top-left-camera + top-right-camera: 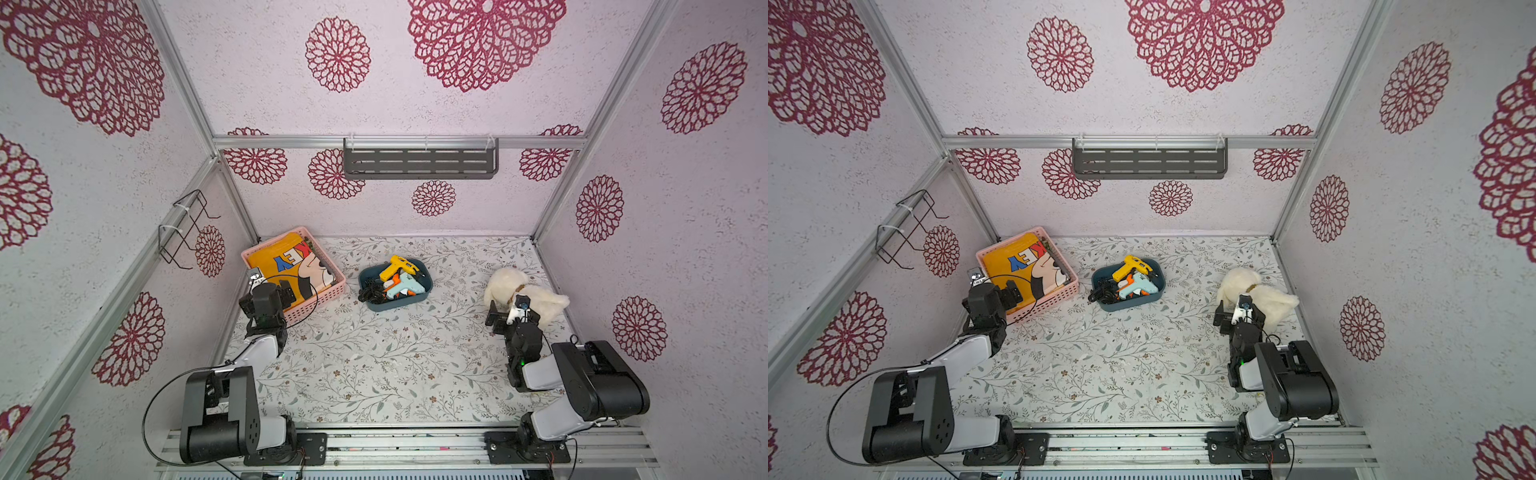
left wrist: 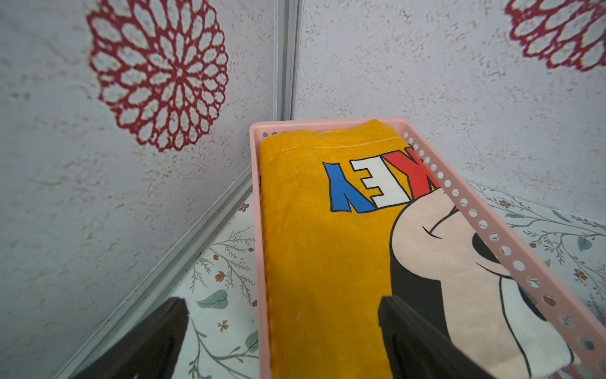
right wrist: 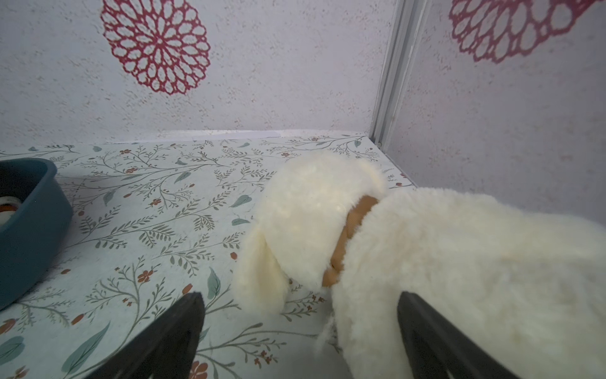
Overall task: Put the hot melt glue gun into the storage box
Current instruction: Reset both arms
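- Storage box: stands at the far middle of the table, its long side about across the table, a little turned.
- In the box: a yellow glue gun across the far part, one end seeming to rise a little over the far rim. Before it, a light blue glue gun, long axis roughly along the box's long side.
- Also in the box: black cords bundled at its end toward the left arm, perhaps hanging slightly over that rim; hard to tell.
- No glue gun visible on the bare table in either top view, so the task judged as done.
- Left gripper: jaws wide apart, nothing between them. Hovers at the near corner of the pink basket, one finger over the folded yellow towel that fills the basket, the other outside the wall.
- Right gripper: jaws wide apart, empty, just beside the white plush dog; contact with the fur not clear.
- Relation for any coming move: box between the two grippers, well apart from both, neither clearly nearer. From the left gripper, toward the middle and past the basket; from the right, toward the middle and slightly farther back.
- Probably only the cords to tuck in, if anything.
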`<state>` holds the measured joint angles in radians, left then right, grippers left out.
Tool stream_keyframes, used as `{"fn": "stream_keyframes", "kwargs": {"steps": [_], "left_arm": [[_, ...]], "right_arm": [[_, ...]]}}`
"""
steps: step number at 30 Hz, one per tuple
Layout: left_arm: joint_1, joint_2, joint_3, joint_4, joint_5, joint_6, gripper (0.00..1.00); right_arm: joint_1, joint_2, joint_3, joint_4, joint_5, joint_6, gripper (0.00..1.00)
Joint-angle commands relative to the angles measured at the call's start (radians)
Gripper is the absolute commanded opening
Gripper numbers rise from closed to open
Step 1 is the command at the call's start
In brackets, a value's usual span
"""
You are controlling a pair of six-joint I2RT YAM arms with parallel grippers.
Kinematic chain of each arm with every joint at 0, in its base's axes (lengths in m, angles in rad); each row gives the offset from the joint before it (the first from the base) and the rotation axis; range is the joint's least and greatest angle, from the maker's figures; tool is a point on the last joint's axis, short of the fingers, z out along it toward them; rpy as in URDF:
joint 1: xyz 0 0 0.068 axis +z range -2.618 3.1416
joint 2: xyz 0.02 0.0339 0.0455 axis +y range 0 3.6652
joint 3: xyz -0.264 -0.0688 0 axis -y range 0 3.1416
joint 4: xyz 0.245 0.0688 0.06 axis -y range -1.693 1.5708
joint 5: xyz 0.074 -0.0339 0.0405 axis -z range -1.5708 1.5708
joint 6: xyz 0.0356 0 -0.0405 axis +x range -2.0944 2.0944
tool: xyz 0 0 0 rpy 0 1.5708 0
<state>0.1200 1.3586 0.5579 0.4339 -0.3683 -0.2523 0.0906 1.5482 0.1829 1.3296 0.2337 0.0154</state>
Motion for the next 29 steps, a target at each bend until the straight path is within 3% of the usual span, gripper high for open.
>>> {"fn": "stream_keyframes", "kwargs": {"steps": [1,4,7,8,9,11,13,15,18,21,29], "left_arm": [[0.008,0.029,-0.068,0.108,-0.001,-0.021,0.98],[0.006,0.092,-0.015,0.108,0.028,0.03,0.98],[0.008,0.169,-0.061,0.292,0.052,0.066,0.98],[0.006,0.148,-0.064,0.25,0.072,0.06,0.98],[0.005,0.145,-0.086,0.3,0.095,0.067,0.98],[-0.003,0.22,-0.179,0.572,0.093,0.108,0.98],[0.001,0.17,-0.132,0.377,0.095,0.073,0.98],[-0.005,0.206,-0.146,0.483,0.081,0.1,0.98],[-0.008,0.179,-0.135,0.413,0.083,0.084,0.98],[-0.012,0.196,-0.144,0.458,0.074,0.096,0.98],[-0.014,0.192,-0.144,0.454,0.068,0.098,0.98]], "right_arm": [[0.001,-0.005,0.01,0.058,0.018,-0.014,0.99],[0.001,-0.007,0.004,0.073,0.019,-0.015,0.99],[0.002,-0.007,-0.019,0.11,0.007,-0.018,0.99],[0.002,-0.007,-0.021,0.115,0.005,-0.018,0.99],[0.002,-0.007,-0.019,0.112,0.005,-0.018,0.99],[0.001,-0.007,-0.019,0.111,0.007,-0.017,0.99],[0.002,-0.007,-0.019,0.111,0.007,-0.017,0.99],[0.002,-0.007,-0.018,0.109,0.008,-0.018,0.99],[0.006,-0.006,-0.019,0.111,-0.023,-0.036,0.99],[0.009,-0.008,-0.018,0.104,-0.146,-0.082,0.99],[-0.006,-0.008,-0.006,0.082,-0.155,-0.07,0.99]]}}
